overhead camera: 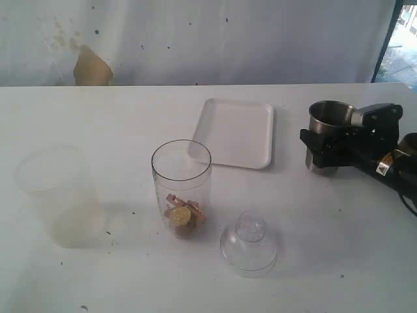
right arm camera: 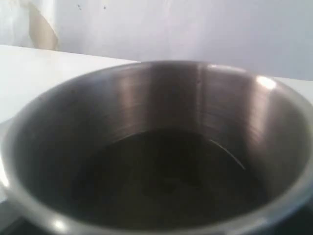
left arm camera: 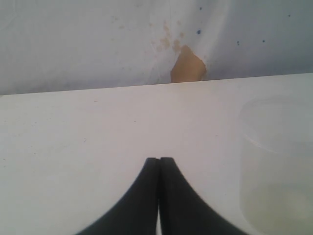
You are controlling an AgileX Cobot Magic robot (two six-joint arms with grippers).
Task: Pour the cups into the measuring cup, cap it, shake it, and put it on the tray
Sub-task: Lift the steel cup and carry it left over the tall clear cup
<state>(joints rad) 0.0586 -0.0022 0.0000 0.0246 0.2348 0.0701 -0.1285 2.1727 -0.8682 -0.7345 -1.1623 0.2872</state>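
The steel tumbler (overhead camera: pixel 329 116) stands on the table at the right, and its dark inside (right arm camera: pixel 161 147) fills the right wrist view. My right gripper (overhead camera: pixel 319 142) has its black fingers (overhead camera: pixel 311 149) closed against the tumbler's sides. The clear measuring cup (overhead camera: pixel 182 186) stands upright in the middle with brown and gold pieces at its bottom. The clear dome cap (overhead camera: pixel 249 244) rests on the table to its front right. The white tray (overhead camera: pixel 234 134) lies behind them, bare. My left gripper (left arm camera: pixel 159 159) is shut on nothing above bare table. The brown wooden cup is out of view.
A wide frosted plastic cup (overhead camera: pixel 55 195) stands at the left, and its edge (left arm camera: pixel 276 166) shows beside my left gripper. A brown patch (overhead camera: pixel 91 68) marks the backdrop behind the table's far edge.
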